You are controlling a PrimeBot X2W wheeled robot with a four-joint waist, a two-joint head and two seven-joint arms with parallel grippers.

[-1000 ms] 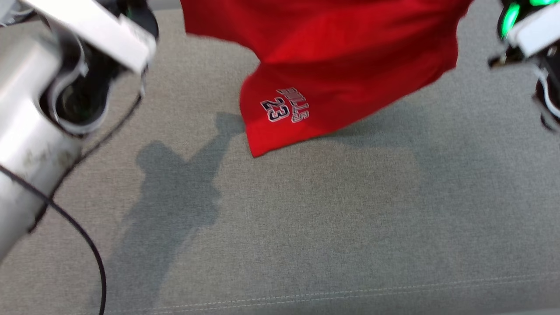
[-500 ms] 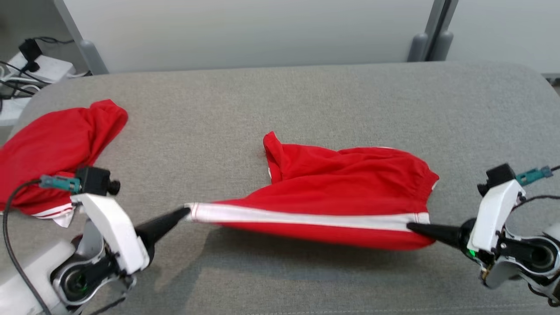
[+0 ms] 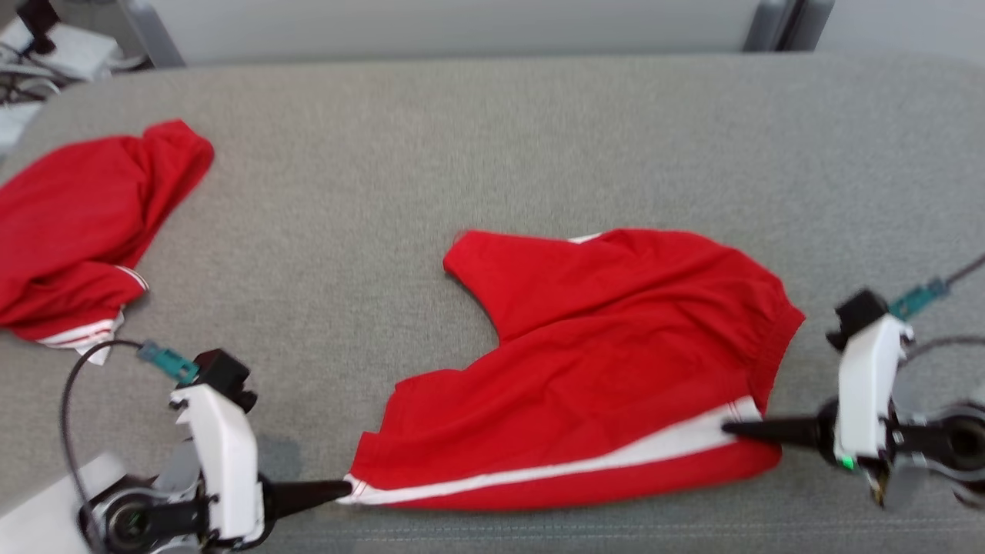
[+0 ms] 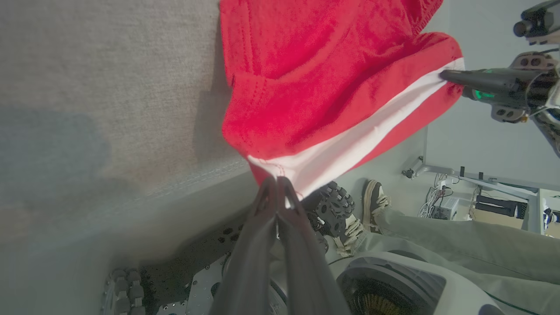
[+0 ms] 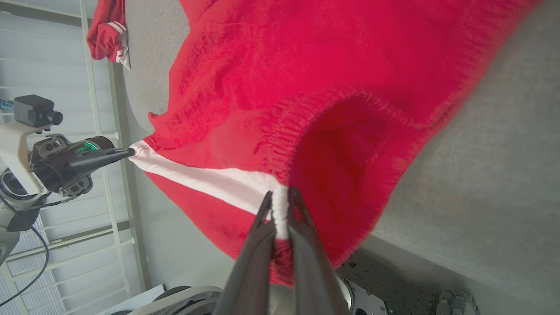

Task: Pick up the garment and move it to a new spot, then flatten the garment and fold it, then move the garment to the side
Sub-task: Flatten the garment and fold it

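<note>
The garment (image 3: 616,346), red shorts with a white side stripe, lies spread on the grey table (image 3: 462,138), its striped edge along the near side. My left gripper (image 3: 342,487) is shut on the leg-hem end of the stripe. The left wrist view shows my left gripper (image 4: 278,181) pinching that hem, the garment (image 4: 315,78) stretching away to my right gripper (image 4: 444,74). My right gripper (image 3: 731,427) is shut on the waistband end. In the right wrist view my right gripper (image 5: 280,197) clamps the white band of the garment (image 5: 306,65), and my left gripper (image 5: 131,152) is at the far corner.
A second red garment (image 3: 77,223) lies crumpled at the table's far left. Cables and a white box (image 3: 46,54) sit beyond the left corner. The table's front seam (image 3: 539,531) runs just below the shorts. A person's shoe (image 4: 372,205) and trouser leg stand beside the robot base.
The head camera has moved. The garment, earlier stretched taut in the air between my grippers, now lies spread on the table, and both grippers sit lower, nearer the front edge, still gripping.
</note>
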